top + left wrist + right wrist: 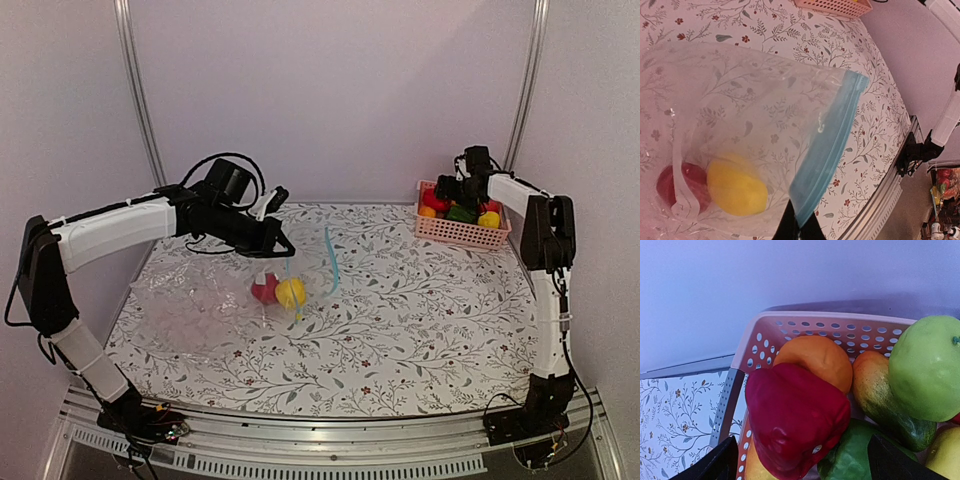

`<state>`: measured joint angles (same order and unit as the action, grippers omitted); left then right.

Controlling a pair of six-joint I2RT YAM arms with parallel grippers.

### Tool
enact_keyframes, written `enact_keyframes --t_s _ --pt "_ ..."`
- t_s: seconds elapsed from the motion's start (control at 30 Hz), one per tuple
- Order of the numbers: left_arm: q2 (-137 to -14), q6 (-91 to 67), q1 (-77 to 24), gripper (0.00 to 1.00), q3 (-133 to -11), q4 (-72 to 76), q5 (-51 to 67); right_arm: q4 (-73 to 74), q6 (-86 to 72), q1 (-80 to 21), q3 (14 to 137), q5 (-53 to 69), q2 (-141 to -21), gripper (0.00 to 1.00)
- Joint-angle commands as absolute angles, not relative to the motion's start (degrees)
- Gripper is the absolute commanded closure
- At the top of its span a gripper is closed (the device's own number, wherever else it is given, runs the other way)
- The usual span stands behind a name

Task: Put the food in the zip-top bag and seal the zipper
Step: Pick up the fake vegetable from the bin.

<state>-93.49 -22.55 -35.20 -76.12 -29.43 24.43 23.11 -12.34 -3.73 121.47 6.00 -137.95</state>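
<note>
yellow fruit (292, 293) and red fruit (263, 290) bagged, zipper (830, 150) unsealed; left end effector (283, 243) pinches zip-top bag (765, 115), right end effector (452, 192) spread over pink basket (460, 232).

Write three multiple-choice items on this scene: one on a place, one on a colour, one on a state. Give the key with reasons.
1. Where does the basket stand?
A. at the table's far right corner
B. at its near left corner
C. in its middle

2. What colour is the strip along the bag's mouth?
A. red
B. blue
C. black

3. How is the right gripper?
A. shut on a cup
B. shut on the bag
C. open, over the basket

Key:
1 A, the top view shows it at the far edge, on the right.
2 B, the left wrist view shows it blue.
3 C, its fingers stand wide apart above the red pepper.
</note>
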Motion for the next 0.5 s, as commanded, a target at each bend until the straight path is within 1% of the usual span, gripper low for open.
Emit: enact_keyframes --t_s 0.0,0.23,0.47 --pt "-94.25 -22.51 -34.48 1.0 -77.25 -29.54 25.09 24.27 -13.57 -3.09 124.85 5.33 -140.95 0.08" --pt "-94.89 -22.66 -34.2 1.0 -77.41 -29.85 25.03 25.26 -13.41 -3.08 129.11 9.23 -144.68 0.08" --pt "-95.51 -22.98 -34.01 1.0 -77.52 -29.97 25.66 24.82 -12.17 -3.03 130.21 13.65 -145.79 0.16"
